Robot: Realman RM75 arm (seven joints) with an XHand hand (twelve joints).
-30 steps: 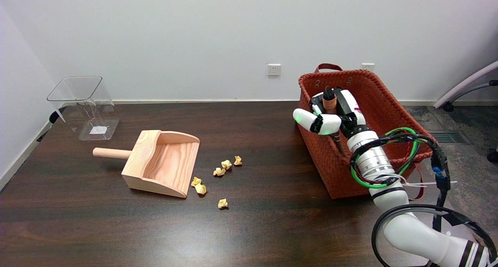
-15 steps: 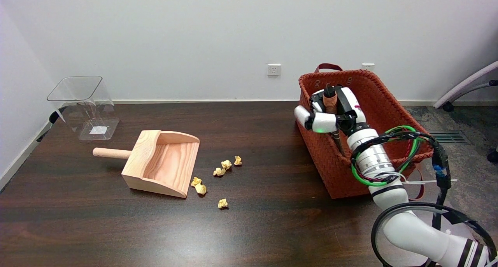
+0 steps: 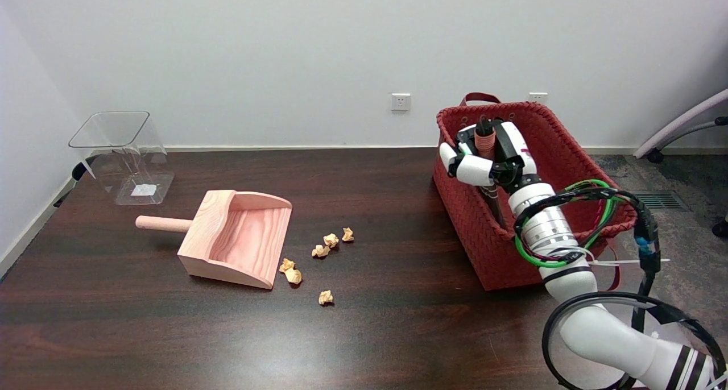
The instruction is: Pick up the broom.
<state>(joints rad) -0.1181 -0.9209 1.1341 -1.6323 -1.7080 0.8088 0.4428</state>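
The right hand is clenched around the broom — its fingers wrap the ribbed, copper-coloured top of the handle, and the dark lower part of the broom runs down from the hand into the red woven basket. The broom stands nearly upright, leaning a little, just inside the basket's left wall. Its brush end is hidden below the rim, so whether it rests on the basket floor or hangs free cannot be told.

The step in hand looks like the lift itself: the grasp appears made, and what remains is to draw the broom up and out of the basket. That calls for a mostly vertical pull, keeping the handle clear of the basket's left wall and rim until the hidden brush end is over the edge — only then a swing to the left of the basket over the desk. A tilt too early could catch the brush on the weave and drag the basket.

Well to the left of the basket on the desk lie a wooden dustpan and several crumpled paper scraps; farther left still stands a clear plastic bin.
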